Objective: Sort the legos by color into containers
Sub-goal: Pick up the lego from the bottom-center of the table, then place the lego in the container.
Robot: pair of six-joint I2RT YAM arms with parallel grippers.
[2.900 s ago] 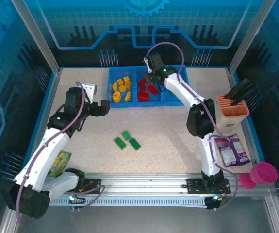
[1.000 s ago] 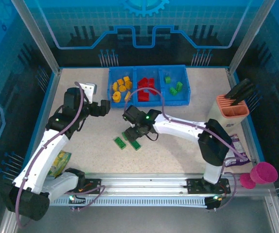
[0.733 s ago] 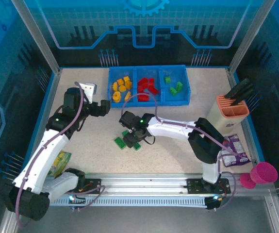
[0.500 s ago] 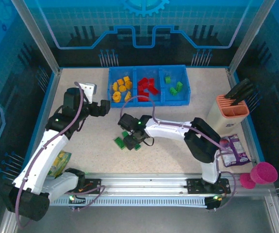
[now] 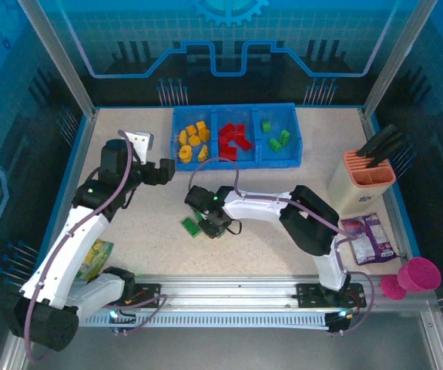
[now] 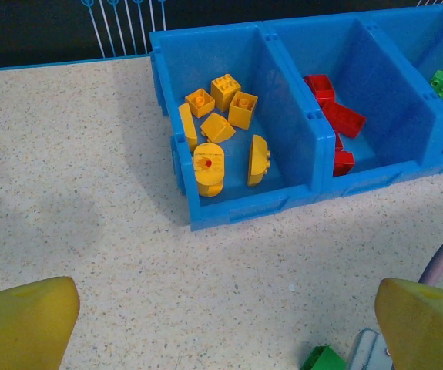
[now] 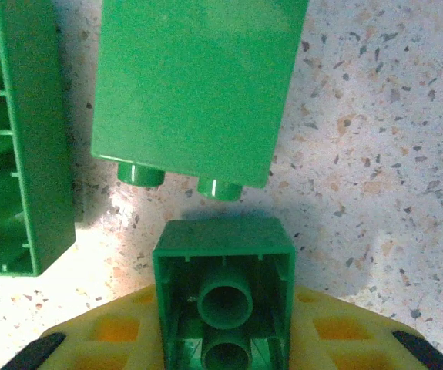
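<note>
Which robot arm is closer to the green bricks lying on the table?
Right. The right end effector is down on the green bricks, with one brick between its fingers. The left end effector hangs away to the left, well apart from them.

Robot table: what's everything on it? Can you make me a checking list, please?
Surface: speckled table, bare between the things.
Job's things: yellow legos, red legos and green legos sorted in the blue tray; two loose green legos on the table.
Clutter: tool holder, purple packet, pink cup, yellow-green packet.
Grippers: left gripper open, holding nothing; right gripper shut on a small green lego.
Cables: purple cables loop along both arms.
Surroundings: blue wall panels, metal frame.
</note>
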